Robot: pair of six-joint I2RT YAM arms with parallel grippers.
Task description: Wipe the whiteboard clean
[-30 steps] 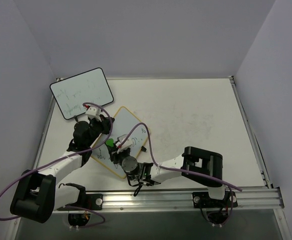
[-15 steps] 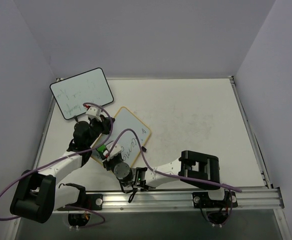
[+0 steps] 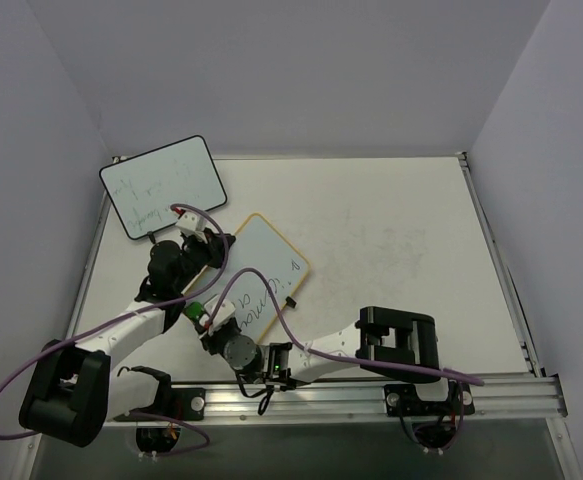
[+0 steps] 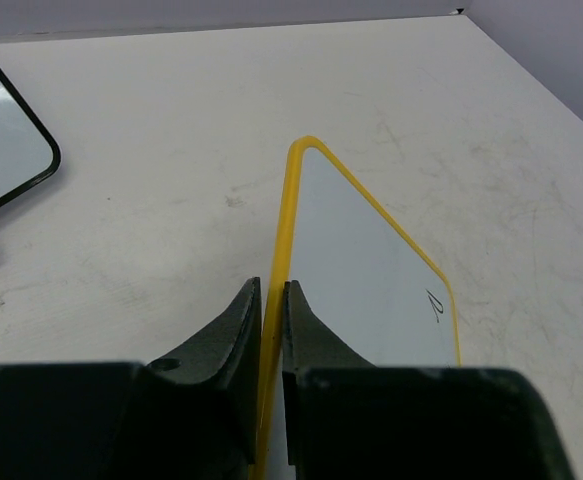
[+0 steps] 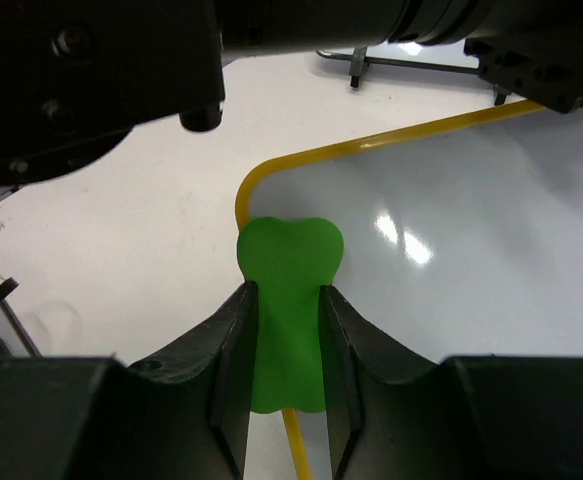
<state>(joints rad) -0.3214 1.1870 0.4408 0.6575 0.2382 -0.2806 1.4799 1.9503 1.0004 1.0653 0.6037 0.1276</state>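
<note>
The whiteboard [image 3: 261,268], yellow-framed with handwriting on it, lies tilted on the table left of centre. My left gripper [image 3: 217,250] is shut on its left edge; in the left wrist view the jaws [image 4: 271,290] pinch the yellow frame [image 4: 283,215] and the white face [image 4: 371,265] stretches away. My right gripper [image 3: 199,314] is shut on a green eraser [image 3: 192,309] at the board's near-left corner. In the right wrist view the eraser [image 5: 289,290] sits between the jaws, over the rounded yellow corner [image 5: 261,175] of the whiteboard [image 5: 451,250].
A black-framed whiteboard [image 3: 161,185] with faint writing lies at the back left, its corner visible in the left wrist view [image 4: 11,150]. The left arm [image 5: 91,80] hangs close above the right gripper. The table [image 3: 401,230] is bordered by grey walls.
The right gripper has swept the green eraser down and left across the board to its near-left corner. The board has shifted slightly right, and more handwriting shows.
</note>
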